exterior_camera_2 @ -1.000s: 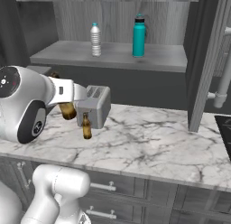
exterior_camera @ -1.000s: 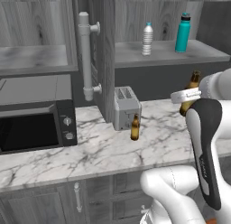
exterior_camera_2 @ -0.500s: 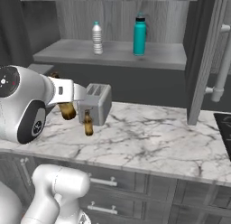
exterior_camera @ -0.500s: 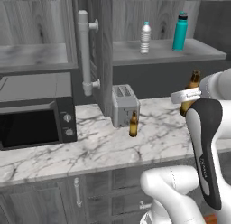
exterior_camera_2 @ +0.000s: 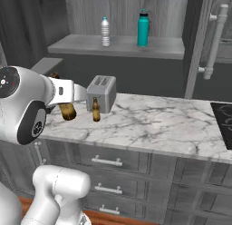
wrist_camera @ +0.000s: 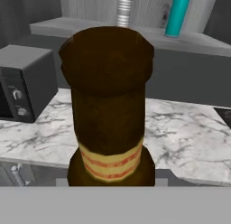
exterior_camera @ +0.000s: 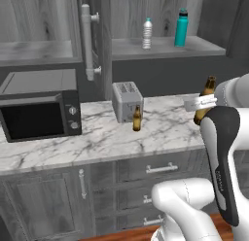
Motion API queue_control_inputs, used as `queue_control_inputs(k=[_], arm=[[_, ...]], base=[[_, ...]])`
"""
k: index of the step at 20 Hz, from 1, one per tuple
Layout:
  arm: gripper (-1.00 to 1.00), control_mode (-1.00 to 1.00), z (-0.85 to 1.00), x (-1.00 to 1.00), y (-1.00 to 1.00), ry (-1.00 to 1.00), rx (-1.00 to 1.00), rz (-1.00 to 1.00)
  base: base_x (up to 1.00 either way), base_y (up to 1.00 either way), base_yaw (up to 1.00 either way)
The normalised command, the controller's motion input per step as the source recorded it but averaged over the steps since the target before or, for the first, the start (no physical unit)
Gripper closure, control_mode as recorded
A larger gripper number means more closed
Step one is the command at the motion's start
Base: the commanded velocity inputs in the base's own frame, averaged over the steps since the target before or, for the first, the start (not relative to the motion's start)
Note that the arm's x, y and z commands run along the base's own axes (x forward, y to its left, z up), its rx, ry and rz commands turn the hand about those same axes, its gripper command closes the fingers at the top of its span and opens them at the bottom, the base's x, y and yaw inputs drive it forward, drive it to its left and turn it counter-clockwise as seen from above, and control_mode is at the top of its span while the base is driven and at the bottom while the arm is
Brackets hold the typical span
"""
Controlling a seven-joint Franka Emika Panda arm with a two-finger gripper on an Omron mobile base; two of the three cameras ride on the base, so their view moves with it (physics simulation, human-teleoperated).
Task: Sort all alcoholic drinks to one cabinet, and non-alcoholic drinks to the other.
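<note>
1. While the white robot arm fills the right of the left base view, the two dark grey wood-grain wall cabinets span the top: one point(exterior_camera: 165, 48) at upper right, the other point(exterior_camera: 39, 50) at upper left, both open.
2. Along the middle runs the marbled white counter point(exterior_camera: 160, 133), with a black microwave point(exterior_camera: 39, 113) at the left and a grey toaster point(exterior_camera: 127, 101) near centre.
3. On the upper-right cabinet's shelf stand the teal cylindrical flask with a dark cap point(exterior_camera: 181, 27) and, beside it, the clear ribbed water bottle with a light blue cap point(exterior_camera: 147, 34); the non-alcoholic side looks sorted.
4. One slim amber-brown glass beer bottle point(exterior_camera: 137, 119) stands on the counter just in front of the toaster.
5. The gripper point(exterior_camera: 202, 106), at right centre, is clamped tight on the second amber beer bottle point(wrist_camera: 110, 105), lifted clear of the counter.
6. I judge the carrying step is in hand; next it calls for travel toward the upper-left cabinet's shelf, keeping the bottle upright.
</note>
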Motion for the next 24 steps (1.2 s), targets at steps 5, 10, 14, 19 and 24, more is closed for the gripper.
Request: queue_control_inputs(k=[5,10,14,19,24], arm=[[1.0,1.0,0.0,0.0,0.0,0.0,0.0,0.0],[1.0,1.0,0.0,0.0,0.0,0.0,0.0,0.0],[1.0,1.0,0.0,0.0,0.0,0.0,0.0,0.0],[1.0,1.0,0.0,0.0,0.0,0.0,0.0,0.0],[1.0,1.0,0.0,0.0,0.0,0.0,0.0,0.0]], base=[[-0.56,0.0,0.0],[-0.41,0.11,-0.01],[-0.34,0.24,-0.02],[-0.31,0.29,-0.02],[-0.29,0.38,-0.01]])
